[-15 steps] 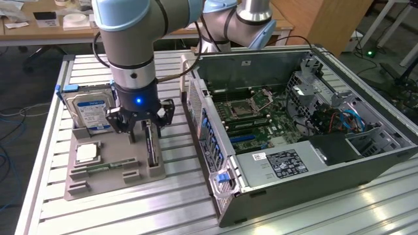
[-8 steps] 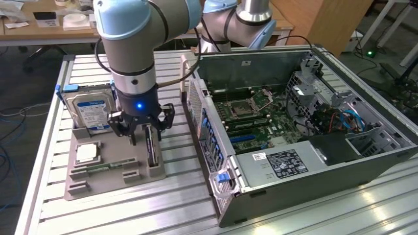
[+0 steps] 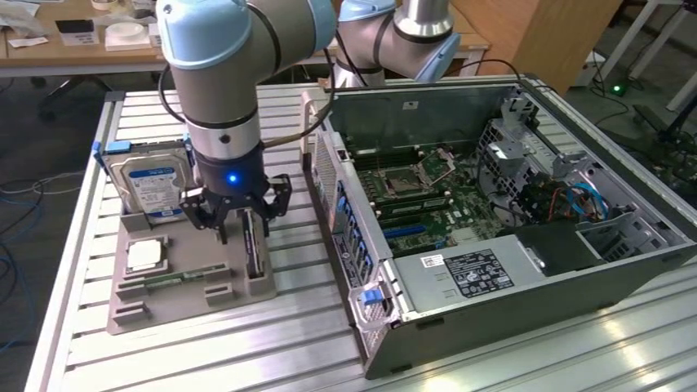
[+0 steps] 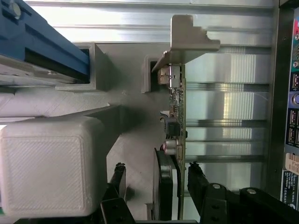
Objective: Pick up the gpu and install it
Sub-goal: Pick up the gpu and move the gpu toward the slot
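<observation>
the black gripper (image 3: 241, 222) at the end of the pale blue and grey robot arm (image 3: 224, 73) hangs low over the grey moulded holder tray (image 3: 163, 314), which lies on the ribbed aluminium table (image 3: 218, 359). its jaws are spread wide and released, with nothing clamped between them.

directly under it is the gpu (image 3: 256, 249), a thin green circuit card with a black fan cooler on one face and a silver metal end bracket. it stands on its long edge in a slot on the side of the tray nearest the computer case (image 3: 490, 269).

in the wrist view the gripper (image 4: 157, 168) straddles the gpu (image 4: 180, 116), its black fingers (image 4: 119, 176) standing one on each side of the card. the one on the cooler side is clearly apart from the black fan cooler (image 4: 163, 186). the other is just beside the bare board face, and i cannot tell whether it touches. the silver end bracket (image 4: 189, 42) is at the far end of the card from the gripper. a white ribbed plastic block (image 4: 46, 163) sits near the cooler-side finger.

elsewhere on the tray a silver hard drive with a blue-white label (image 3: 153, 184) stands upright, with a square silver processor chip (image 3: 145, 255) and a narrow green memory stick (image 3: 175, 279) lying flat. the case, black and grey, lies open on the exterior view's right with its green motherboard (image 3: 419, 192) exposed.
</observation>
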{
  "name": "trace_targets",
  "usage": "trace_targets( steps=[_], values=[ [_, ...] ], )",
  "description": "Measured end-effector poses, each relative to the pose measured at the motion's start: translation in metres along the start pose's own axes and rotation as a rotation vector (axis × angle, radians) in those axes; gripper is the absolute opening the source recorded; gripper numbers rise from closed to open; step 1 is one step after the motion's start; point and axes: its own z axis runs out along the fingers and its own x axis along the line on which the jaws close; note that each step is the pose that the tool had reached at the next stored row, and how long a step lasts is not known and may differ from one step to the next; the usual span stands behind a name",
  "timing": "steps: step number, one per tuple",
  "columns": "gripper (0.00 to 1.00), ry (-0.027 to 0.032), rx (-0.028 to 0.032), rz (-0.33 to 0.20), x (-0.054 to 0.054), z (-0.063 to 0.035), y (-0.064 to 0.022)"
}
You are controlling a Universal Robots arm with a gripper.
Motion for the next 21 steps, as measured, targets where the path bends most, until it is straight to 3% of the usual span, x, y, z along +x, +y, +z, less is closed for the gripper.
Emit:
trace_targets(
  steps=[9, 12, 21],
  values=[
    [0.63, 0.0002, 0.0008, 0.0, 0.0, 0.001, -0.004],
    [0.5, 0.0, 0.0006, 0.0, -0.0017, 0.0017, -0.004],
    [0.49, 0.0001, 0.0007, 0.0, -0.0051, 0.0026, -0.0039]
  ],
)
